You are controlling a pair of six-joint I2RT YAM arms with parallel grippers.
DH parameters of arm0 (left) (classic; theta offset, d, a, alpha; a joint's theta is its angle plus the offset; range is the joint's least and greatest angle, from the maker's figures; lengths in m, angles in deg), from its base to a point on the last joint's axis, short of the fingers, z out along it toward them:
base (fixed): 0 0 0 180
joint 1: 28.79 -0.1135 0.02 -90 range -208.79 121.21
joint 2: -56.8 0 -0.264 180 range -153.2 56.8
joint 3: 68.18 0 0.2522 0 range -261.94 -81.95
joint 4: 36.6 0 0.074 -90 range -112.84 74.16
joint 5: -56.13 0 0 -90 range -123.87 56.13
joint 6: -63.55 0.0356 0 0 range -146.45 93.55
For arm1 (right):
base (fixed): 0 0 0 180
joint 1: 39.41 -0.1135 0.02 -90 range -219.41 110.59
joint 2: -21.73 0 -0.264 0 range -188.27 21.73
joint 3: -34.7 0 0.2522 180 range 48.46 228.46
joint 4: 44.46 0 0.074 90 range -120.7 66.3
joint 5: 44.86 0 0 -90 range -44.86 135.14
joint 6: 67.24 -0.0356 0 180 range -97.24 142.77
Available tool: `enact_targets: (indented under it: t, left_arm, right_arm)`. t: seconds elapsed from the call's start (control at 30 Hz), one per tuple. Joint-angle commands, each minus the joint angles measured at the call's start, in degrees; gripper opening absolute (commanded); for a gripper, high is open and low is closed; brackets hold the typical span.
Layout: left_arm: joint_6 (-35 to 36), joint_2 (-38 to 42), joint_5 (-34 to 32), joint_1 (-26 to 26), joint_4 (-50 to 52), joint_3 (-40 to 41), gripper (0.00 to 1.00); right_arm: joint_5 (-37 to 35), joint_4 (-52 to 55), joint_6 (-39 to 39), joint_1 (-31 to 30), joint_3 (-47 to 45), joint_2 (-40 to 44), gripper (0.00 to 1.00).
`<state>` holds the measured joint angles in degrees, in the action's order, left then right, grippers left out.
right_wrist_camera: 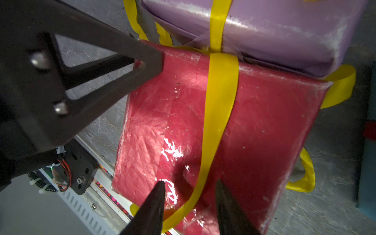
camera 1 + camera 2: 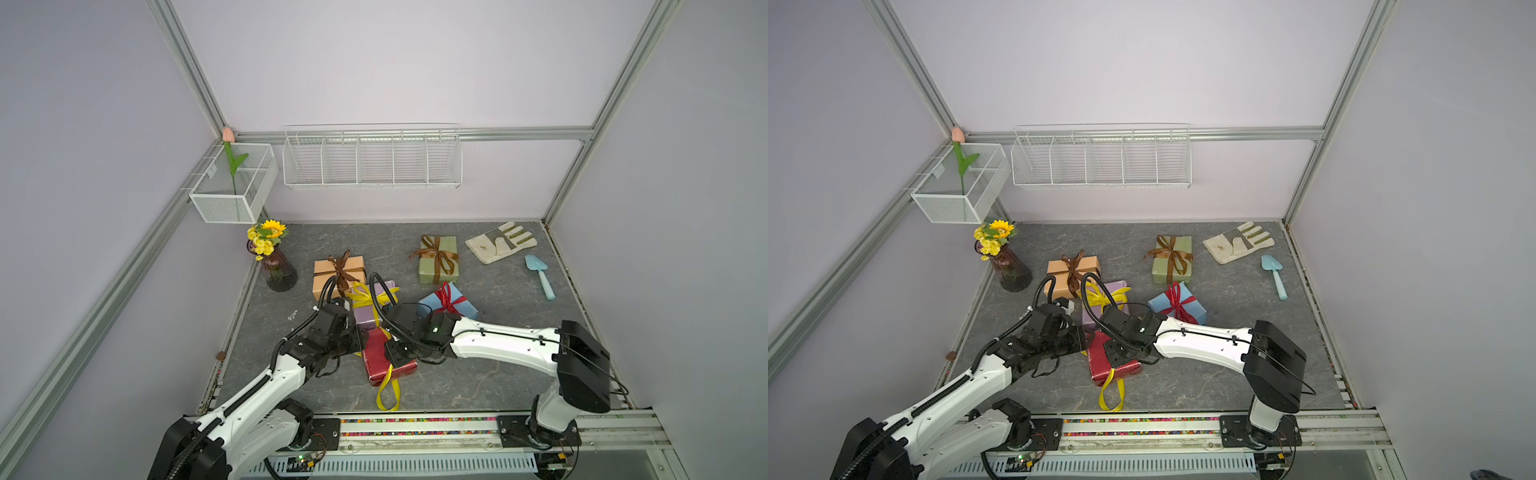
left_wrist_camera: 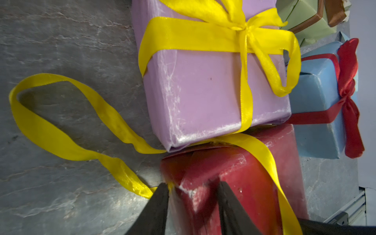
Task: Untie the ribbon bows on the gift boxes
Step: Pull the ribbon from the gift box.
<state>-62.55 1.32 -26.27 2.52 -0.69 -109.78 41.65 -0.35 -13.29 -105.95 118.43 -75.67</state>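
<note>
My left hand point(image 3: 192, 183) is closed at a middling width on a corner of the red box point(image 2: 374, 359), with one finger on each side of it. My right hand point(image 1: 189, 181) stands partly open over the top of the same box. The loose yellow ribbon point(image 1: 220, 97) runs between its fingers unpinched, and I cannot tell whether the tips touch the wrapping.

The red box sits at lower centre in both top views, butted against the lilac box point(image 3: 203, 91), whose yellow bow point(image 3: 242, 28) is tied. A loop of the loose ribbon lies on the surface point(image 2: 478, 382) below the box. In both top views the wrists cover the fingertips, and the right arm cuts off the lower edge of the light blue box point(image 2: 457, 301).
</note>
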Motion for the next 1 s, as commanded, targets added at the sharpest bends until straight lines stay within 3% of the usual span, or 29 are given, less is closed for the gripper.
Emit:
enact_targets:
  t: [0.0, 0.2, 0.3, 0.57, 0.97]
  left_arm:
    - [1.1, -0.5, -1.7, 0.1, 4.9, 1.6, 0.42]
    - [1.2, 0.0, -0.1, 0.1, 4.8, 1.6, 0.42]
    - [1.6, 0.7, 4.0, 0.8, 4.2, 1.1, 0.46]
    - [1.1, 4.1, 3.2, 4.0, 6.4, 0.7, 0.57]
    - [-1.3, -1.5, 0.4, 4.5, 3.1, 2.3, 0.57]
  right_arm:
    - [-0.4, -0.6, -0.7, -0.1, 0.0, -0.9, 0.37]
    - [0.8, -1.6, 0.7, 0.9, -0.1, 0.6, 0.07]
    - [2.9, -3.1, 1.4, 2.4, -0.3, 2.1, 0.07]
    - [10.9, -11.6, 1.2, 8.0, -4.5, 6.7, 0.07]
    - [18.3, -17.2, 5.8, 11.1, -1.8, 12.0, 0.07]
